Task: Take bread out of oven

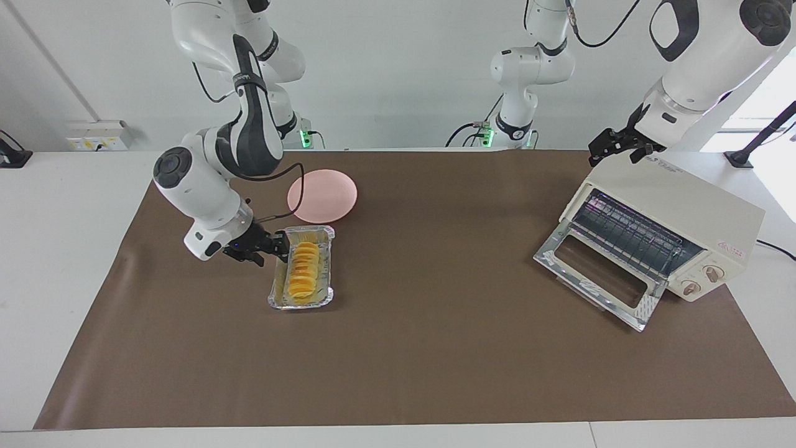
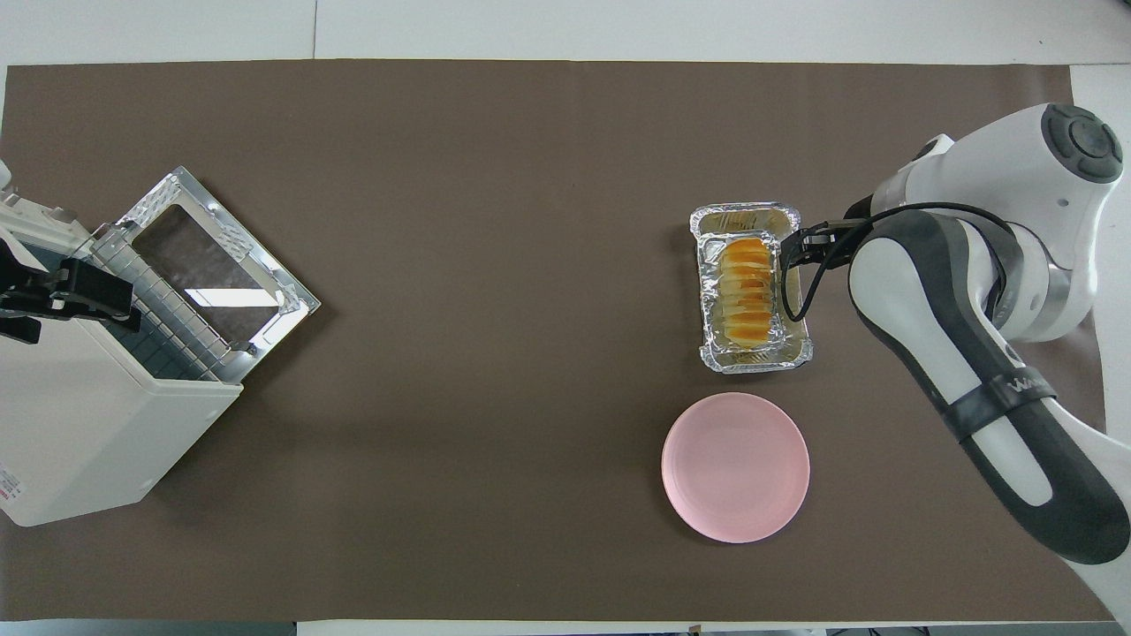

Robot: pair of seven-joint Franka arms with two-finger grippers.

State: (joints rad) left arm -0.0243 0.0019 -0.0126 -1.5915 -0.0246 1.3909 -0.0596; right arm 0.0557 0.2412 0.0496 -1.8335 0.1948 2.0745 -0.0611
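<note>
While the oven (image 1: 659,236) sits at the left arm's end of the desk (image 1: 435,373) with its glass door (image 1: 600,274) dropped fully open and its wire rack (image 1: 628,233) bare, the bread (image 1: 303,270) is already out on the brown mat, lying in a crinkled foil tray (image 1: 303,303) toward the right arm's end. The right end effector (image 1: 280,247) is above the tray's long side, its fingers opening over the foil rim next to the loaf, not gripping the tray wall. A round pink plate (image 1: 322,195) lies just beside the tray, nearer to the robots. Up at the oven, the left end effector (image 1: 612,146) hovers over the top rear corner of the cream housing; its fingers are apart. Now for writing: there is grey lettering on the oven's top near that end effector and a small red mark on the front panel above the two round knobs (image 1: 703,280), both too small to read. On the right arm's dark forearm band, white letters show, but they are not legible either.
</note>
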